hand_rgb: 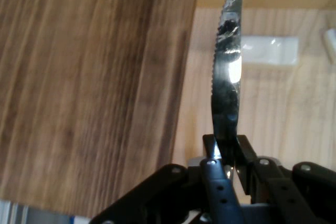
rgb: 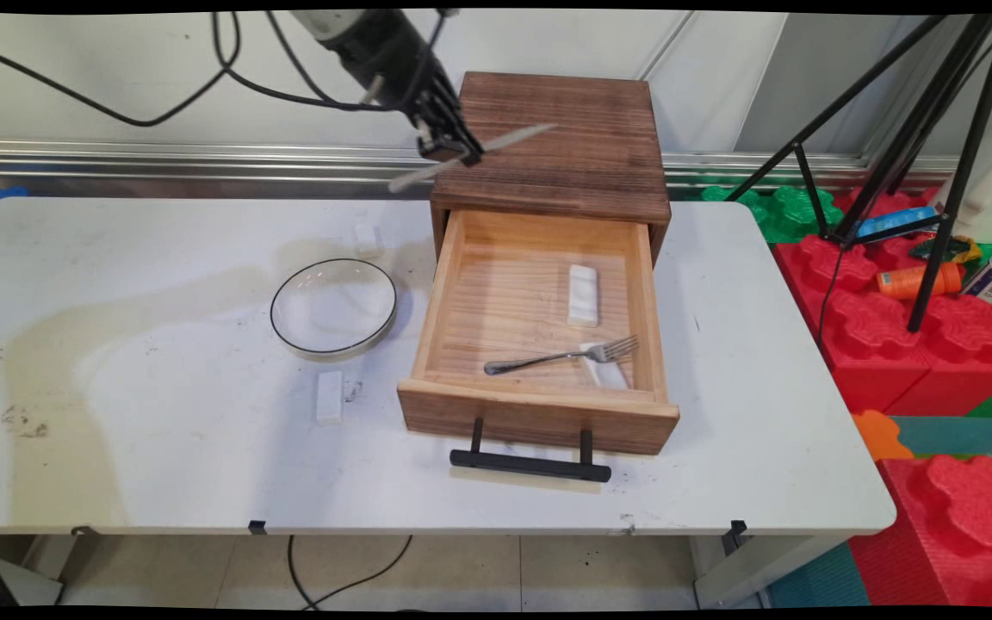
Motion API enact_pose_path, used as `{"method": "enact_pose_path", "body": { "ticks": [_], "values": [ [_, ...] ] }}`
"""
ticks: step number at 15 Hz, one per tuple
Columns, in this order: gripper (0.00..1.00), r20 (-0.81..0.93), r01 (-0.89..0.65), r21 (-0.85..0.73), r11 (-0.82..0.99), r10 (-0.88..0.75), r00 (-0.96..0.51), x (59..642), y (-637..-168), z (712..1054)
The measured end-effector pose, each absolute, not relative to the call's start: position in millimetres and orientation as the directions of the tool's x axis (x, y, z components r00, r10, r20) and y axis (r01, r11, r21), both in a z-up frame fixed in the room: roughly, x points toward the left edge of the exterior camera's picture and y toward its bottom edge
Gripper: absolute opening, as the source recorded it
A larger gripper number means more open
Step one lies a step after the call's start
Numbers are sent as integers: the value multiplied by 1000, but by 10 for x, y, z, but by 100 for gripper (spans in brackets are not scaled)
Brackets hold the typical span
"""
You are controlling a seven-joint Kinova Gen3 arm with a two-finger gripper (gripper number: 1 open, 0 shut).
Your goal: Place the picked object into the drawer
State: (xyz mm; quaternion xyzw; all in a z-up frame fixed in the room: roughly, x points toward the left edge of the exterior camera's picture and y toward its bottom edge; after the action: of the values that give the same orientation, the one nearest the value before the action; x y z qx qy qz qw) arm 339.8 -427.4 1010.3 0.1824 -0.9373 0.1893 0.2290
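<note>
White table [rgb: 160, 448], smooth, scuffed and stained yellowish toward the left, rounded corners. Behind it a pale wall with a metal rail [rgb: 203, 159]; to the right, red and green foam blocks [rgb: 909, 344], a black tripod [rgb: 935, 172], and bottles [rgb: 918, 280] lying among the blocks. On the table a dark, grained wooden cabinet [rgb: 565, 146], boxy, with its pale wood drawer [rgb: 539, 405] pulled out toward the near edge, black bar handle [rgb: 530, 465] at the front. Inside the drawer a metal fork [rgb: 561, 355], tines resting on a small white rest [rgb: 604, 366], and a second white block [rgb: 582, 295] farther back. Left of the drawer a round white plate [rgb: 333, 306] with a dark rim; near it two more white blocks, one [rgb: 329, 397] toward the near side, one [rgb: 366, 237] toward the wall. Up high, over the cabinet's left front corner, the black gripper [rgb: 453, 151], clamped on a knife [rgb: 472, 157] near its middle. Knife held roughly level and slantwise in the air, clear of the cabinet top. In the hand view, serrated shiny blade [hand_rgb: 227, 77] pinched between the fingers [hand_rgb: 218, 182], with dark cabinet top and pale drawer floor beyond it.
</note>
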Motion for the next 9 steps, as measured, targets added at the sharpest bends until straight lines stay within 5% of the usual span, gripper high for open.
{"method": "enact_pose_path", "body": {
  "ticks": [9],
  "values": [
    [0,519,-386,-226,894,-225,-824,2757,-4407,9862]
  ]
}}
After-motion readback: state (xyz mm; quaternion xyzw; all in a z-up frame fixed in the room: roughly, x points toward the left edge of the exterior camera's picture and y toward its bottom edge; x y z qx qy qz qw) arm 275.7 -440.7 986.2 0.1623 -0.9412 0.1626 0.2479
